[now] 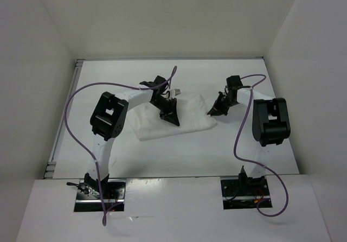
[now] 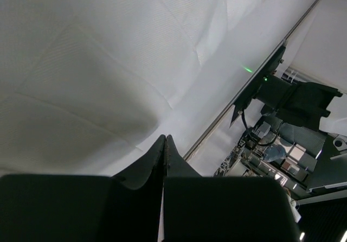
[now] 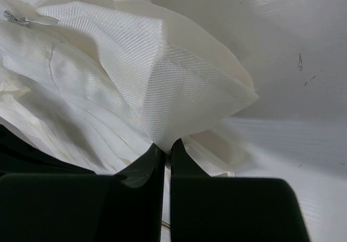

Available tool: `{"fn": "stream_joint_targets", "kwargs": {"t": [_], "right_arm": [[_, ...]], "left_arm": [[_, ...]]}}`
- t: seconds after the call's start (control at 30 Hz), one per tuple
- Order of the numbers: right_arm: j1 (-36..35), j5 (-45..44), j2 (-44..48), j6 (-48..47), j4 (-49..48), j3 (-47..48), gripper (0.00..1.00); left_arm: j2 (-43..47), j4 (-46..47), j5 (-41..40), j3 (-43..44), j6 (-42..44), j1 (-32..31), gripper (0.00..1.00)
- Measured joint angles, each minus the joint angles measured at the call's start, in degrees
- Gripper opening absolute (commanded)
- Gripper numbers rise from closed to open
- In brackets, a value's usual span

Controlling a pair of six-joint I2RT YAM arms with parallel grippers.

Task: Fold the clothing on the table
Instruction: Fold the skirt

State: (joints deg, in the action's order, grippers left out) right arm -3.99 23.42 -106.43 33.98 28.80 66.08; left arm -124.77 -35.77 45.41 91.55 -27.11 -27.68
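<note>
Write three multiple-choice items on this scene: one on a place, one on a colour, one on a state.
1. Where on the table is the clothing?
A. around its middle
B. in the far left corner
C. draped over the near edge

2. What colour is the clothing?
A. red
B. white
C. blue

3. What is the right tool doing?
A. standing open above the clothing
B. parked off the table
C. shut on a fold of the clothing

Answers:
1 A: the top view shows it lying centrally.
2 B: it is white in every view.
3 C: the right wrist view shows fabric pinched at its closed tip.
</note>
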Motion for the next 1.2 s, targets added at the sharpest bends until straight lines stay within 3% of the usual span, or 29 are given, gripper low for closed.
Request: {"fn": "stream_joint_targets", "kwargs": {"t": [0.33, 0.7, 0.9, 1.2], "right_arm": [[0.0, 1.0, 0.8, 0.7, 0.0, 0.0, 0.00], [0.0, 1.7, 4.6, 0.9, 0.0, -0.1, 0.00], [-1.2, 1.8, 11.2, 1.0, 1.0, -0.9, 0.00], [-9.4, 3.2, 25.8, 4.8, 2.0, -1.0, 0.00]], "left_arm": [[-2.4, -1.1, -1.2, -0.8, -0.1, -0.2, 0.00], [-6.6, -1.9, 3.1, -1.2, -0.4, -2.0, 0.00], [-6.8, -3.0, 2.2, 0.1, -0.3, -4.1, 0.00], [-13.2, -5.8, 0.3, 14.4, -1.0, -5.0, 0.00]]}}
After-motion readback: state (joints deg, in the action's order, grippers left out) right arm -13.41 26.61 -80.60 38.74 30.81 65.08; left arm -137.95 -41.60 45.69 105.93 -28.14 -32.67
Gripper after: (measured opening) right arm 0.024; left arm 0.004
